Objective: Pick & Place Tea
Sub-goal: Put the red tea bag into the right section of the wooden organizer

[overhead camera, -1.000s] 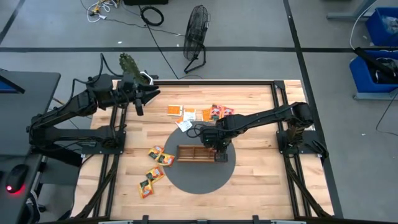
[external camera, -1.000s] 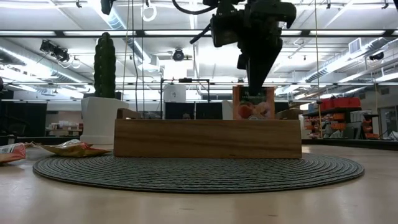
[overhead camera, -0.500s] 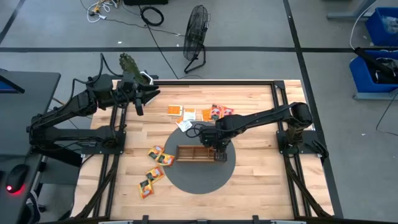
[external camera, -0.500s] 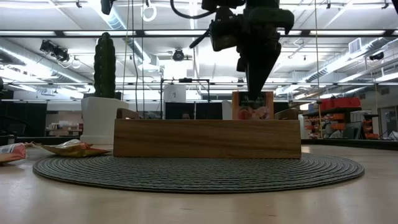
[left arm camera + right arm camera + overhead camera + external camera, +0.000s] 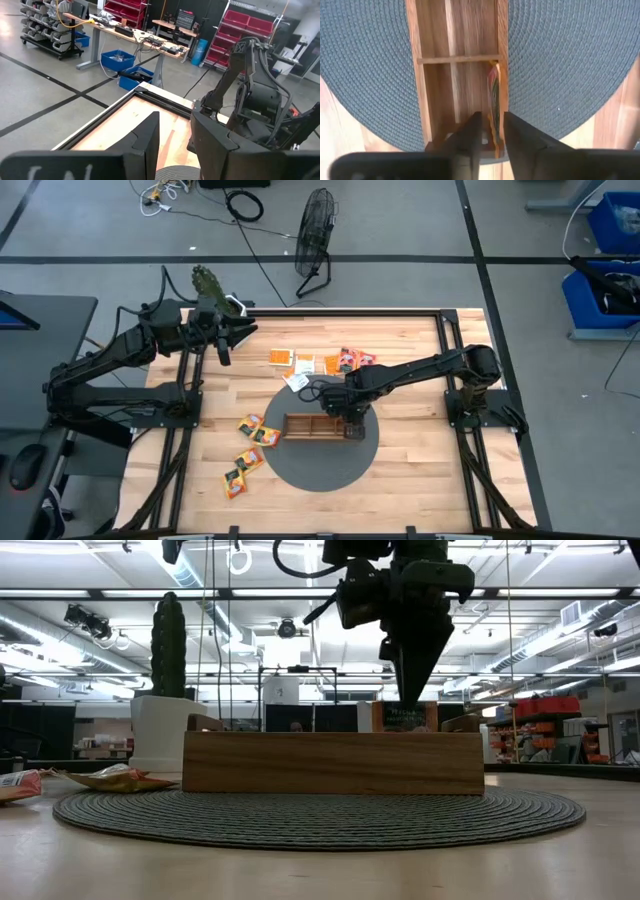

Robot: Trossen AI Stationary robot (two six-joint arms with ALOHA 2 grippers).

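Observation:
The long brown wooden tray [image 5: 312, 426] lies on a round grey mat [image 5: 320, 472]. My right gripper [image 5: 352, 418] points down over the tray's right-end compartment, letting go of a red-and-green tea sachet [image 5: 493, 100]. The sachet stands on edge along that compartment's wall. In the low view only its top strip [image 5: 410, 715] shows above the tray [image 5: 333, 762]. More sachets lie loose on the table beyond the tray [image 5: 320, 362] and to its left [image 5: 255, 431]. My left gripper [image 5: 243, 330] waits open above the table's far left corner. My right gripper [image 5: 493, 132] is opening to release the sachet's upper edge [image 5: 410, 706] between its two fingers, coming from above and pointing down. The sachet stands upright below the fingertips [image 5: 410, 690], sunk into the compartment. Whether its lower edge rests on the tray's floor, I cannot tell.
A potted cactus [image 5: 210, 283] stands at the far left edge near the left arm. Two more sachets lie near the mat's near-left rim [image 5: 240, 475]. A floor fan [image 5: 318, 225] and cables lie beyond the table. Bare wood shows right of the mat.
My right gripper has moved straight down over the tray's right-end compartment. The sachet has sunk with it: most of its face stood above the tray wall a second ago, and now only a narrow top strip shows.

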